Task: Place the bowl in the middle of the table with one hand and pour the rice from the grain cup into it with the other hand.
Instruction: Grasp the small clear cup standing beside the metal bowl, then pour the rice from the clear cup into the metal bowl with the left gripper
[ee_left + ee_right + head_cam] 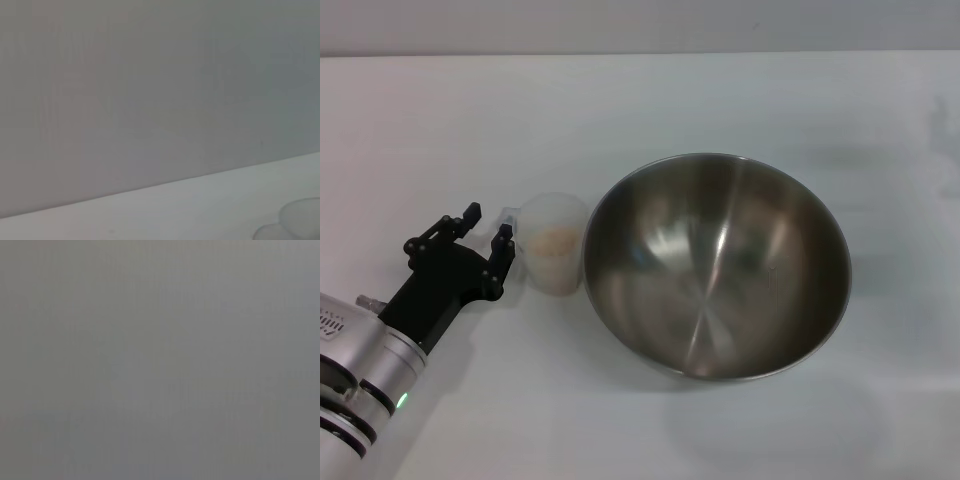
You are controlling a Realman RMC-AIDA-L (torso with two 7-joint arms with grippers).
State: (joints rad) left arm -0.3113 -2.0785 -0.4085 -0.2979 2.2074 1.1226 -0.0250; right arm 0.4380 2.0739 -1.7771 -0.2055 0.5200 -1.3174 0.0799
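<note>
One grain cup (554, 256), touching bowl (716, 265), left claw (487, 225) beside

A large steel bowl (717, 266) sits upright on the white table (620, 100), its inside bare. Just beside its left rim stands the grain cup (554, 256), holding rice (556, 242). The left gripper (486, 224), fingers spread apart, hovers at the cup's left side near its small handle.
</note>
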